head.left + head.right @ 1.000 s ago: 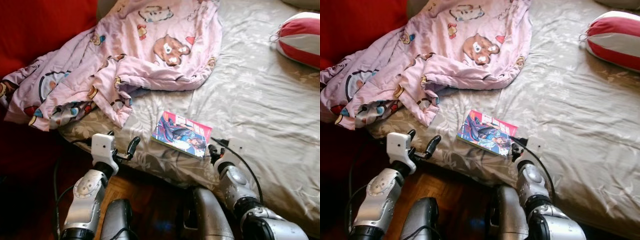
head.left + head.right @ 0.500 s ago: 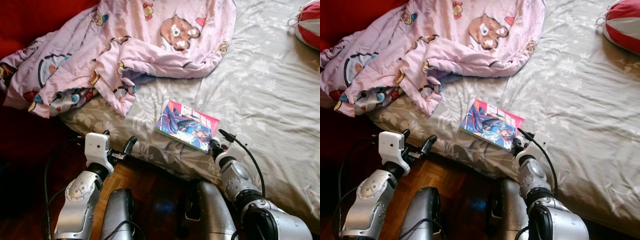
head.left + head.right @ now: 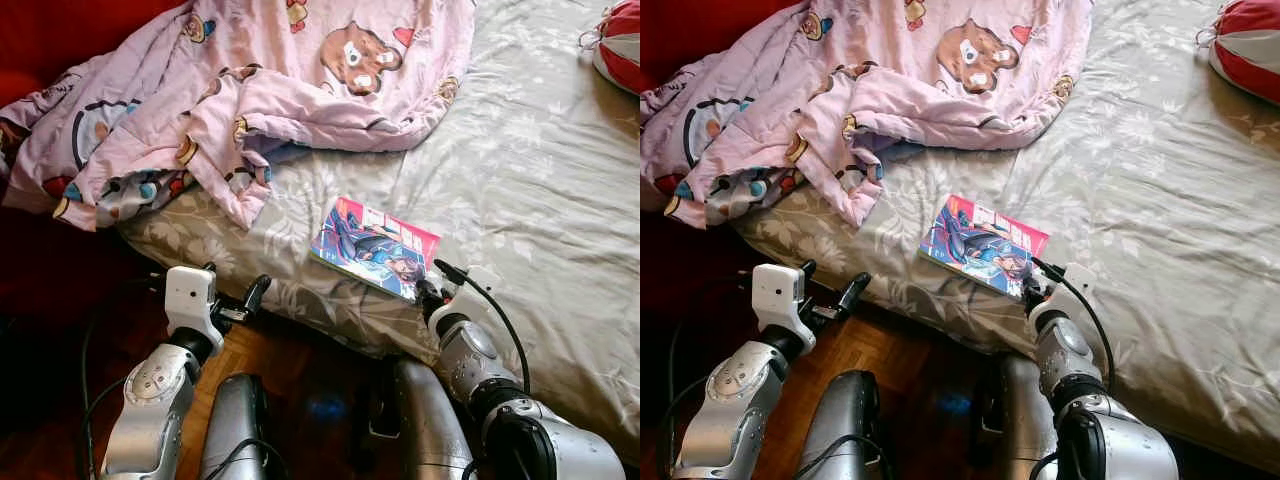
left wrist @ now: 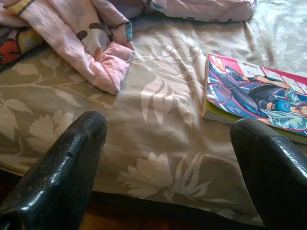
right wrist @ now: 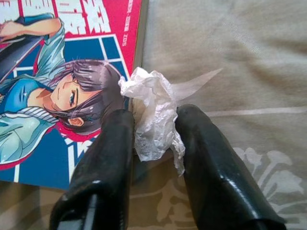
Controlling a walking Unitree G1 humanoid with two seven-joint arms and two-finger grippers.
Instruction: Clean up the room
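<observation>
Right pincer (image 5: 153,143) pinching a crumpled wrapper (image 5: 151,112) at the comic book's (image 3: 375,247) 4 o'clock corner on the bed (image 3: 540,200), left pincer (image 4: 168,163) gaping wide, gripping nothing.

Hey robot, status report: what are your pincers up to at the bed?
Right pincer shut on crumpled wrapper at the comic book's corner. Left pincer open, idle at the bed edge. Pink blanket heaped farther back, not in the way.
</observation>
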